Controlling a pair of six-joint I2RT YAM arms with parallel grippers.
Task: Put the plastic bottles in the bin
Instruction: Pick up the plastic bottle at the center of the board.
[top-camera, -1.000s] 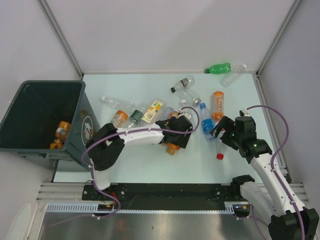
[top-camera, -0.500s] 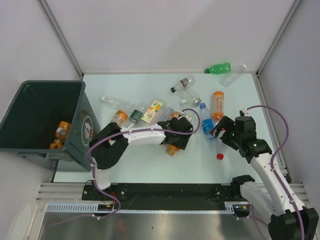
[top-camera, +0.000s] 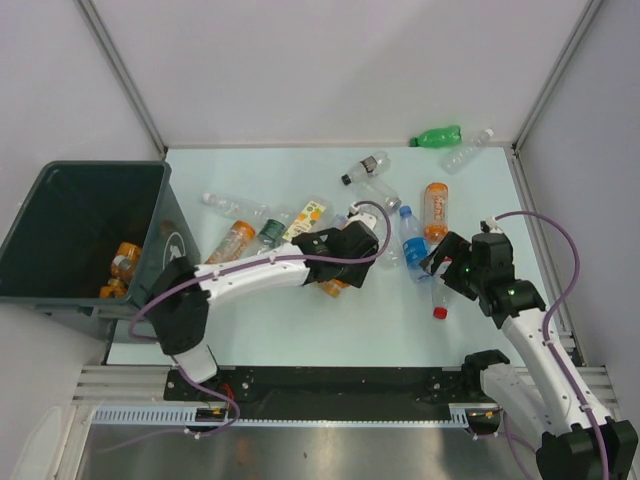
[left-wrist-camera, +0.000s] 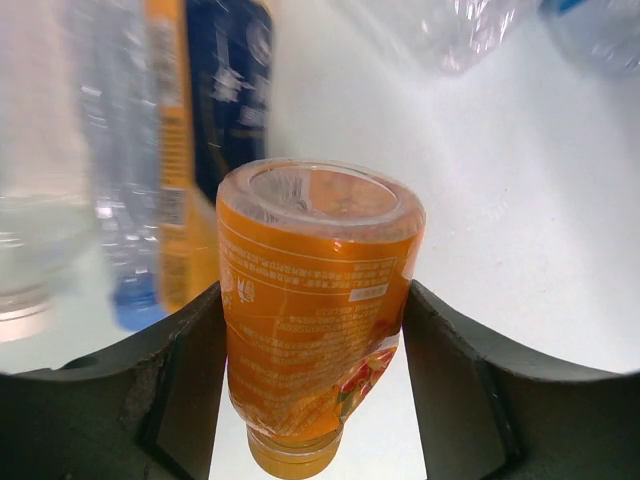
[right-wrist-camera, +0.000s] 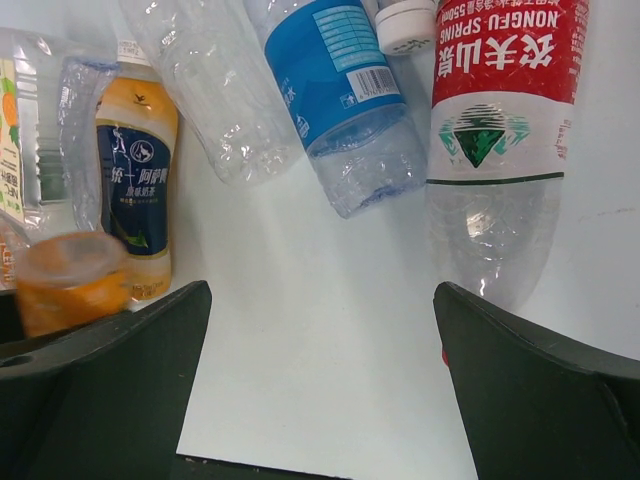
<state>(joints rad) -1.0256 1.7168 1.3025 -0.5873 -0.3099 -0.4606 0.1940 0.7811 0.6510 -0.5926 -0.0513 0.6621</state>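
Observation:
My left gripper (top-camera: 336, 268) is shut on an orange bottle (top-camera: 333, 288), cap down between the fingers (left-wrist-camera: 185, 390), and holds it above the table; the wrist view shows it close up (left-wrist-camera: 315, 300). The dark bin (top-camera: 96, 166) stands at the far left with orange bottles (top-camera: 124, 263) inside. My right gripper (top-camera: 437, 263) is open and empty, over bare table beside a red-label bottle (right-wrist-camera: 495, 130) and a blue-label bottle (right-wrist-camera: 340, 90). Several more bottles lie across the table's middle and back.
A green bottle (top-camera: 436, 135) and a clear one (top-camera: 467, 150) lie at the back right. An orange bottle (top-camera: 435, 208) lies right of centre. Clear, orange and yellow-label bottles (top-camera: 306, 220) lie between the bin and my left gripper.
My left arm has risen with the orange bottle in its grip, its base link turning toward the bin. The right arm has not moved.

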